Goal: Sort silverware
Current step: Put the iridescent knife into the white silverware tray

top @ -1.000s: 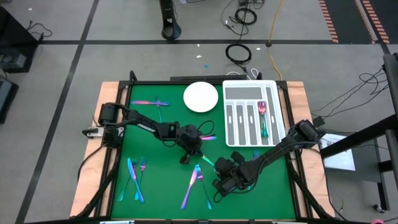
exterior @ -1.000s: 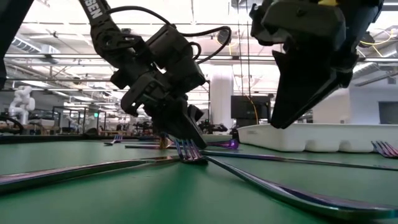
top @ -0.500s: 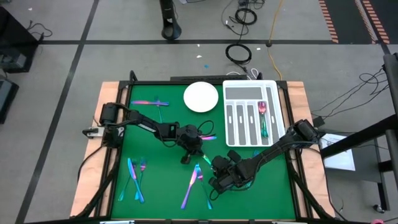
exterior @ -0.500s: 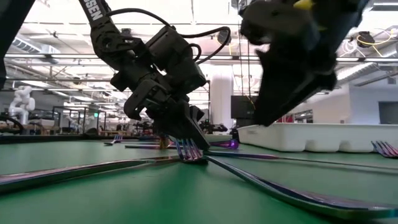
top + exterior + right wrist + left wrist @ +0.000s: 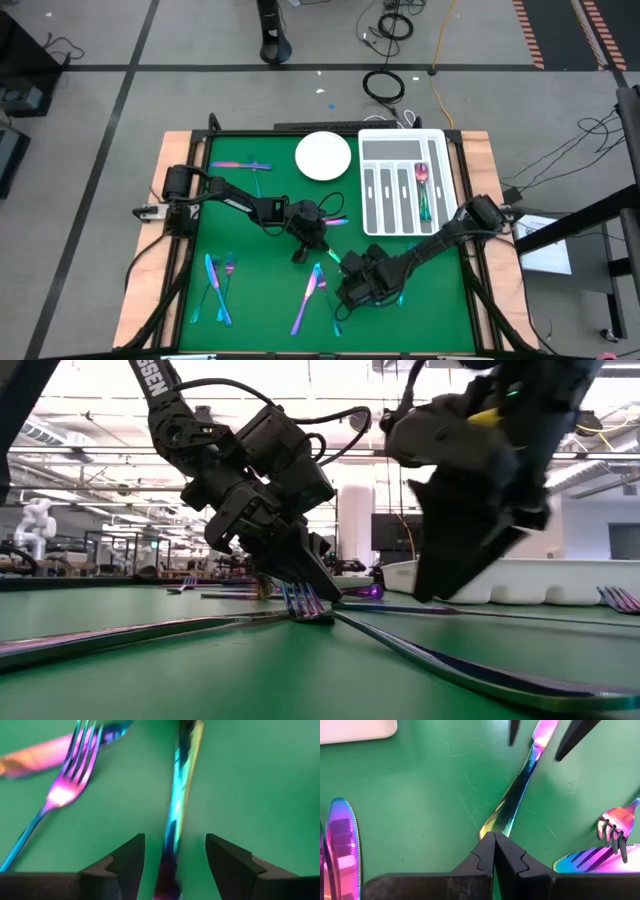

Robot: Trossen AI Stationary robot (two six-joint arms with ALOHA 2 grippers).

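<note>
Pick-up step: your right gripper [image 5: 172,852] hangs with fingers spread astride a knife [image 5: 179,805] lying mid-worktop [image 5: 260,290], left gripper [image 5: 494,851] pinched shut at its end; next, lower and close.

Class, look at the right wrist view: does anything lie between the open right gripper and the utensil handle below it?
Nothing visible does. The right gripper is open, its fingers on either side of the handle. The fork lies beside it, outside the fingers.

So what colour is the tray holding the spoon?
White tray, clearest in the high view; the spoon in it is pink.
</note>
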